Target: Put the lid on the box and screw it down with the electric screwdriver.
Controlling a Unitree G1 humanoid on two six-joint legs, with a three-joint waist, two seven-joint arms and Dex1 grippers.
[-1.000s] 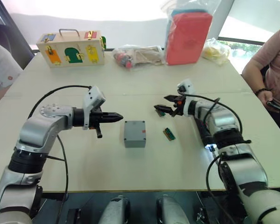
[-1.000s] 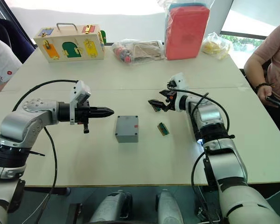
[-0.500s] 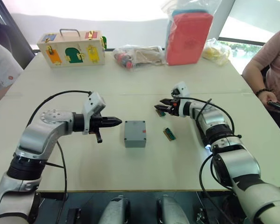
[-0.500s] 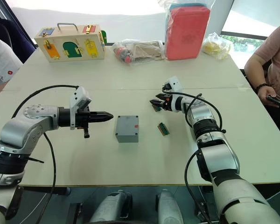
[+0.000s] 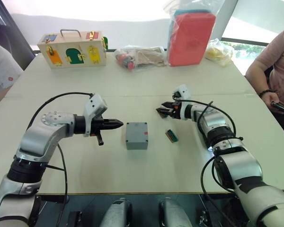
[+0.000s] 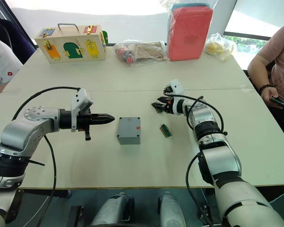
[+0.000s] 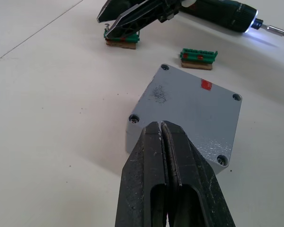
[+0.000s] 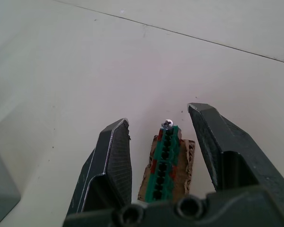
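Note:
The grey box stands mid-table with the flat grey lid sitting on top of it; the lid has holes at its corners and a small red mark. My left gripper is shut and empty, pointing at the box from its left, a short gap away. My right gripper is open and straddles a green screw strip with one screw at its end. The electric screwdriver lies on the table by my right forearm, its tip light on.
A second green strip lies right of the box. At the back stand a wooden latch box, plastic bags and a red bag. One person sits at the right, another at the left.
My right forearm has dropped toward the table, with its gripper partly closing over the green strip. My left gripper has sunk slightly and stays shut beside the box.

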